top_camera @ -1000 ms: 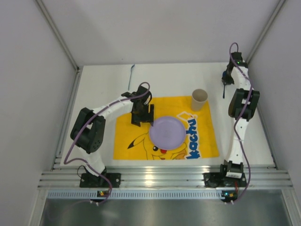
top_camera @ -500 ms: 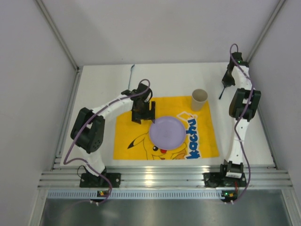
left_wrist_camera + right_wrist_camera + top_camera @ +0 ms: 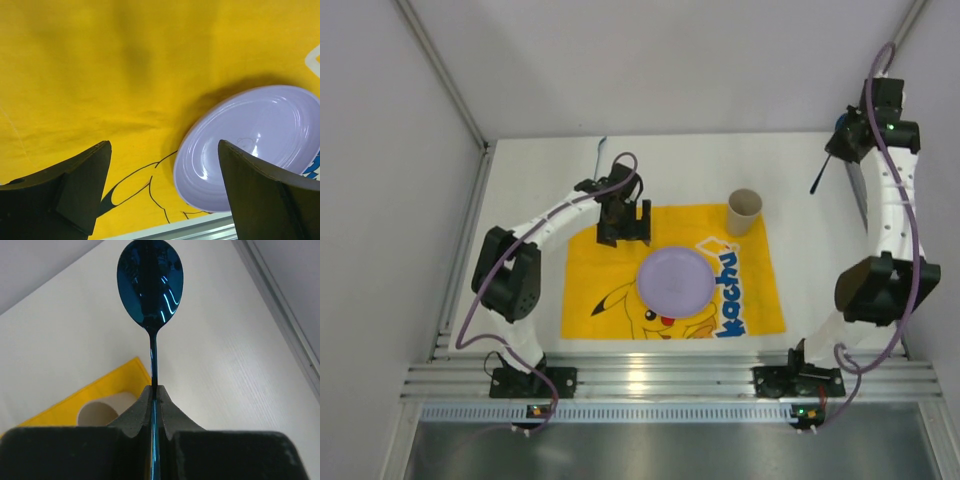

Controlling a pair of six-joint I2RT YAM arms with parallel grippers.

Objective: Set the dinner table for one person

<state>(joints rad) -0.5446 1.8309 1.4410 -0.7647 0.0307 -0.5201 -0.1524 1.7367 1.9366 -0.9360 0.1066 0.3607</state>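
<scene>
Spoon (image 3: 150, 280) is pinched in your right gripper (image 3: 155, 390), its bowl pointing straight out; the plate (image 3: 675, 279) lies well left and nearer you. Your left gripper (image 3: 162, 190) gapes wide, empty.

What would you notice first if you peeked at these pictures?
The bright yellow Pikachu mat in the middle of the white table grabs the eye first, with a purple plate lying on it. Next comes the shiny blue spoon, which the right gripper pinches by its handle, up over the table's far right corner.
</scene>
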